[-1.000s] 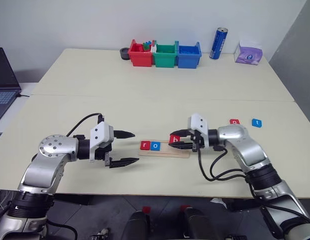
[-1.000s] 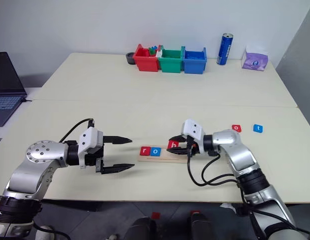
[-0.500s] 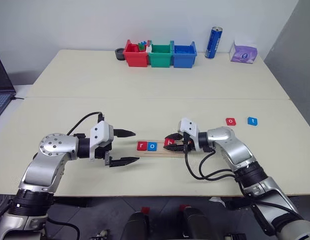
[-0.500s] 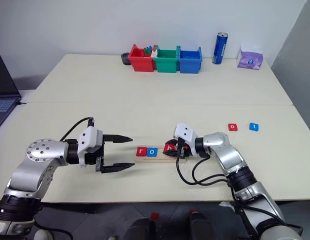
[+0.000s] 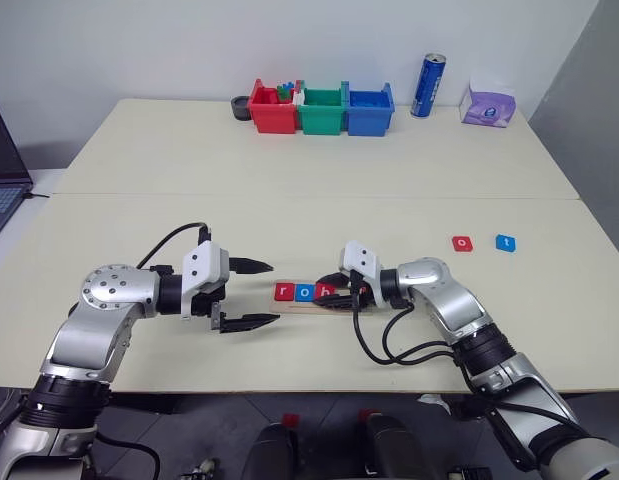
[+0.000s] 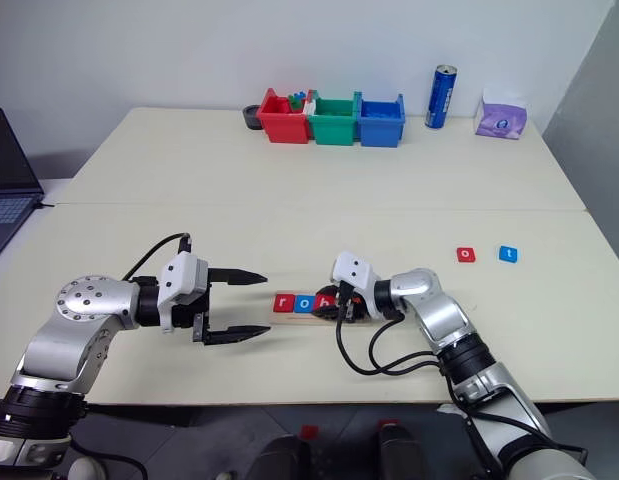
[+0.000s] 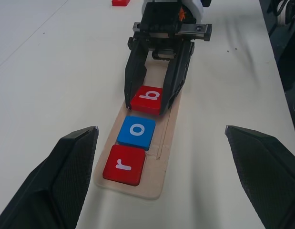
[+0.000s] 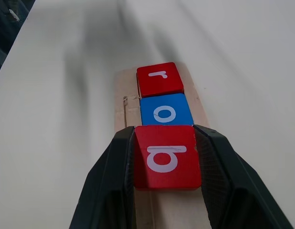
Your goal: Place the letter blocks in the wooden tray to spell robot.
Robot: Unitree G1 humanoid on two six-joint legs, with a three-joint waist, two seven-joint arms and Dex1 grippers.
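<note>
The pale desk (image 5: pixel 289 190) carries the whole scene. Left arm: the left gripper (image 5: pixel 251 294) hangs just above the desk near its front edge, jaws spread wide and holding nothing, pointing toward the wooden tray (image 7: pixel 172 125). Right arm: the right gripper (image 7: pixel 156 93) reaches in from the tray's other end, its jaws clamped on the two sides of the red "b" block (image 8: pixel 166 156) and holding it over the tray. Along the back edge stand a red bin (image 5: pixel 272 108), a green bin (image 5: pixel 322 110) and a blue bin (image 5: pixel 370 110) side by side; a blue can (image 5: pixel 425 86) stands upright beside them, and a purple tissue pack (image 5: pixel 486 103) lies farther toward the corner. The tray lies flat between the two grippers. In it, the red "r" block (image 7: pixel 124 164) sits at the end nearest the left gripper, the blue "o" block (image 7: pixel 137 132) touches it, and the "b" block stands just next to the "o". Whether the "b" rests on the wood cannot be told. Well apart from the tray, on the robot's right, a red "o" block (image 5: pixel 462 243) and a blue "t" block (image 5: pixel 504 242) lie near each other on the desk.
</note>
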